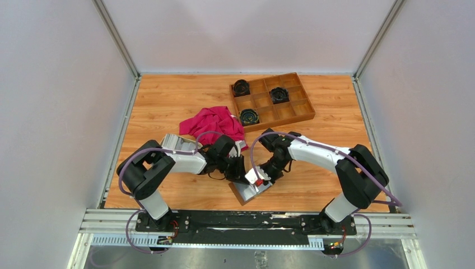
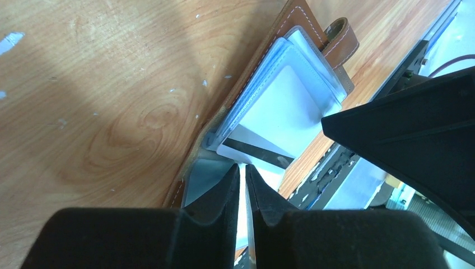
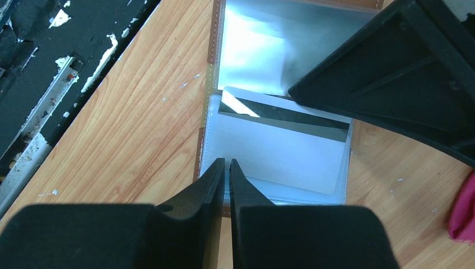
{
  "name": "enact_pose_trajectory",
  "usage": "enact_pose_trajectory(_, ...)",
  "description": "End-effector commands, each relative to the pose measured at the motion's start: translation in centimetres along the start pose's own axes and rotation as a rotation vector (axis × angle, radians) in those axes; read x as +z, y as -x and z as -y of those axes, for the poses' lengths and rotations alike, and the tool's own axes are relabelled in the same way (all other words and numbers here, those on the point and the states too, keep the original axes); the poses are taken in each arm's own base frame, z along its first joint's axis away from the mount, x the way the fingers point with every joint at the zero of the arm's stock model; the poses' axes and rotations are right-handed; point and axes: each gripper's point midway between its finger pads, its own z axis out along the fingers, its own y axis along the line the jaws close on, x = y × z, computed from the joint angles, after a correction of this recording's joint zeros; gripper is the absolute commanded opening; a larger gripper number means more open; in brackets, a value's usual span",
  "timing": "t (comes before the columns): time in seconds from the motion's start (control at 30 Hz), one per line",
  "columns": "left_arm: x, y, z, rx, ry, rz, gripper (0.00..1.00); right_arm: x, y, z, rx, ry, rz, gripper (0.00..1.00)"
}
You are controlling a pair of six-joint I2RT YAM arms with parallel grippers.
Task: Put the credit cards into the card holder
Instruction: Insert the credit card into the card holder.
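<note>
Right gripper point(image 3: 227, 163) fingers, nearly pressed together, are over the opened card holder's clear pocket — left gripper point(image 2: 242, 168) likewise slit-narrow — credit card point(image 3: 280, 151) crosswise, stripe toward the left gripper.

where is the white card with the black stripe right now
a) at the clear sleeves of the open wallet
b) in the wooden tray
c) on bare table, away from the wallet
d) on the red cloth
A: both wrist views show the striped card lying at the clear sleeves of the open wallet.
</note>
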Motion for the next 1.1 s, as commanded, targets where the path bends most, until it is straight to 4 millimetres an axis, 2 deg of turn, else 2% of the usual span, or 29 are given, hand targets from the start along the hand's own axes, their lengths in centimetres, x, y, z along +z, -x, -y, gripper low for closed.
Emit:
enact_pose_trajectory(0.0, 0.0, 0.2, -0.1, 0.000, 0.029, 0.028, 0.14, 0.1, 0.0, -0.5, 0.014, 0.009, 0.017, 0.10)
enact_pose_trajectory(0.23, 0.0, 0.1, -0.6, -0.018, 0.073, 0.066, 0.06, -0.4, -0.5, 0.2, 0.049, -0.012, -0.027, 0.08)
enact_pose_trajectory(0.47, 0.2, 0.2, -0.4, -0.026, 0.080, 0.084, 0.02, -0.5, -1.2, 0.6, 0.093, -0.013, -0.062, 0.05)
enact_pose_trajectory(0.73, 0.6, 1.7, 0.4, -0.049, 0.052, 0.158, 0.01, -1.1, -1.6, 2.2, 0.145, -0.083, -0.099, 0.00)
enact_pose_trajectory(0.87, 1.0, 2.5, 0.5, -0.060, 0.046, 0.187, 0.01, -2.7, -1.5, 3.6, 0.186, -0.176, -0.089, 0.00)
enact_pose_trajectory(1.0, 1.5, 3.6, 0.9, -0.057, 0.035, 0.209, 0.01, -5.2, -1.4, 4.8, 0.206, -0.301, -0.054, 0.01)
enact_pose_trajectory(1.07, 1.8, 3.9, 1.2, -0.051, 0.029, 0.209, 0.01, -6.3, -1.2, 5.0, 0.208, -0.364, -0.021, 0.06)
